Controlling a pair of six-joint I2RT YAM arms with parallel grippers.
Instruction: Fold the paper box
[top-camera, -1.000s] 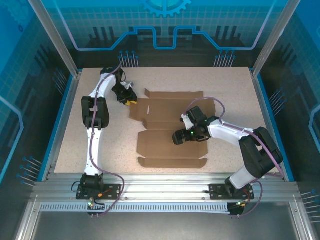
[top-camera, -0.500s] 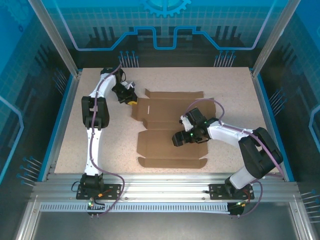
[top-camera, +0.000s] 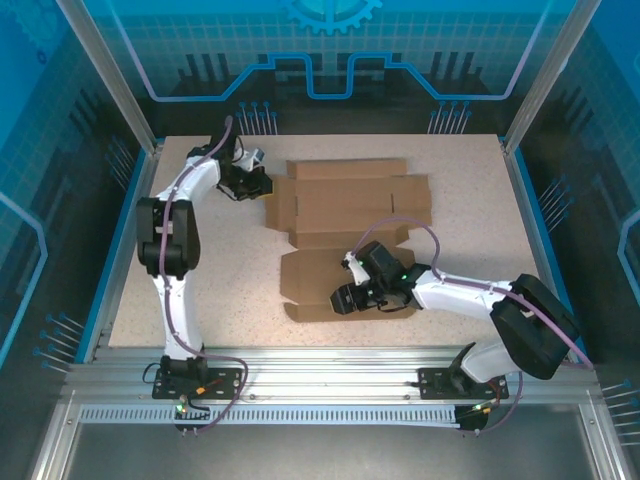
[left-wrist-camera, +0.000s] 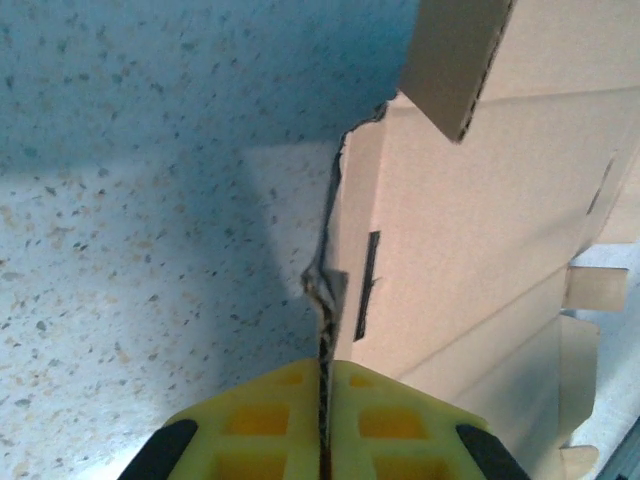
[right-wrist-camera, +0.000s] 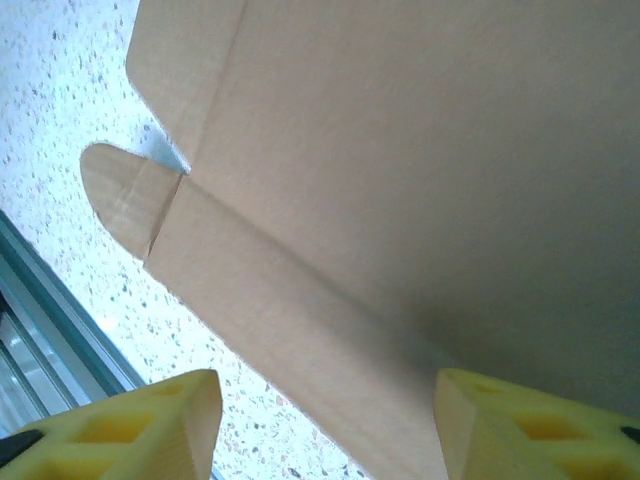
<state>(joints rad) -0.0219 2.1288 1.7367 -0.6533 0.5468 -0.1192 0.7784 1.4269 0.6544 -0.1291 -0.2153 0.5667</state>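
The paper box (top-camera: 350, 205) lies unfolded, a flat brown cardboard sheet in the middle of the table. My left gripper (top-camera: 264, 187) is at its far left edge. In the left wrist view its yellow fingers (left-wrist-camera: 400, 425) are shut on the thin, crumpled edge of the paper box (left-wrist-camera: 480, 220), which stands lifted there. My right gripper (top-camera: 341, 299) hovers over the box's near flap. In the right wrist view the right gripper (right-wrist-camera: 327, 392) is open, with the cardboard (right-wrist-camera: 400, 150) lying past its spread fingers (right-wrist-camera: 165, 420).
Speckled white table (top-camera: 220, 270) has free room to the left and right of the box. A metal rail (top-camera: 320, 365) runs along the near edge. Blue enclosure walls (top-camera: 130, 200) bound the sides and back.
The box has shifted toward the back and its left edge has risen. My left arm has swung back with that edge. My right gripper has moved nearer and left, onto the near flap.
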